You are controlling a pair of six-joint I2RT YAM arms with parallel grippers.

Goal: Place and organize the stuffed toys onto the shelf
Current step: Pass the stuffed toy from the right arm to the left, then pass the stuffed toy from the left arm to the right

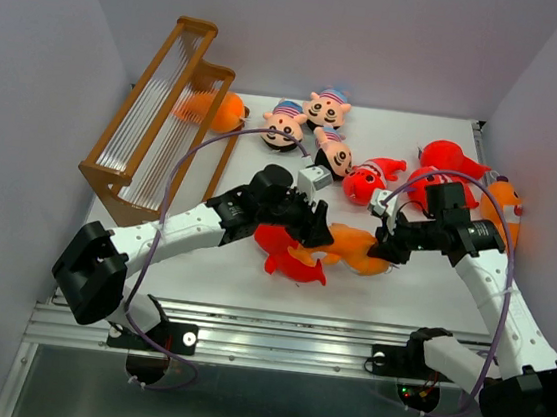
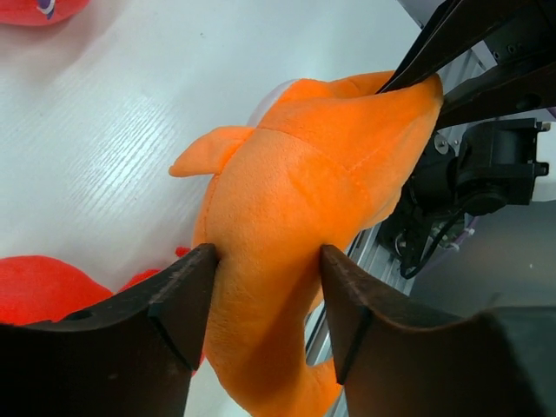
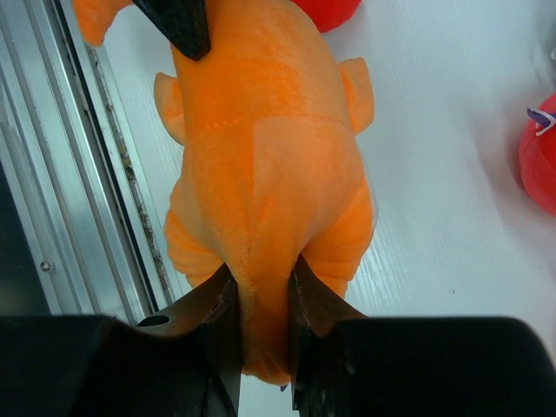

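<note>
Overhead view of a white counter [image 1: 250, 286] with two robot arms meeting at its near middle. The job is barely begun. The shelf [image 1: 158, 119] stands at the far left, and its slatted tiers look bare. One orange plush [image 1: 219, 111] lies against the shelf's far right end; whether it rests on a tier or on the counter cannot be told.

Both arms hold the same orange toy [image 1: 356, 250] between them, near the counter's front edge and well apart from the shelf. The right jaws are clamped tight on one narrow end of it. The left jaws stand wide around its thicker body, with both fingers [image 2: 187, 300] pressing the plush.

Everything else waits on the counter. Three doll heads [image 1: 328, 109] cluster at the far middle. One red toy [image 1: 288, 255] lies under the left arm, touching the held toy. Another red one [image 1: 372, 179] sits in the middle. More red plush [image 1: 450, 158] and a further orange one [image 1: 508, 210] lie at the right, partly hidden by the right arm.

Judging by this, nearly every toy remains to be shelved and sorted.
</note>
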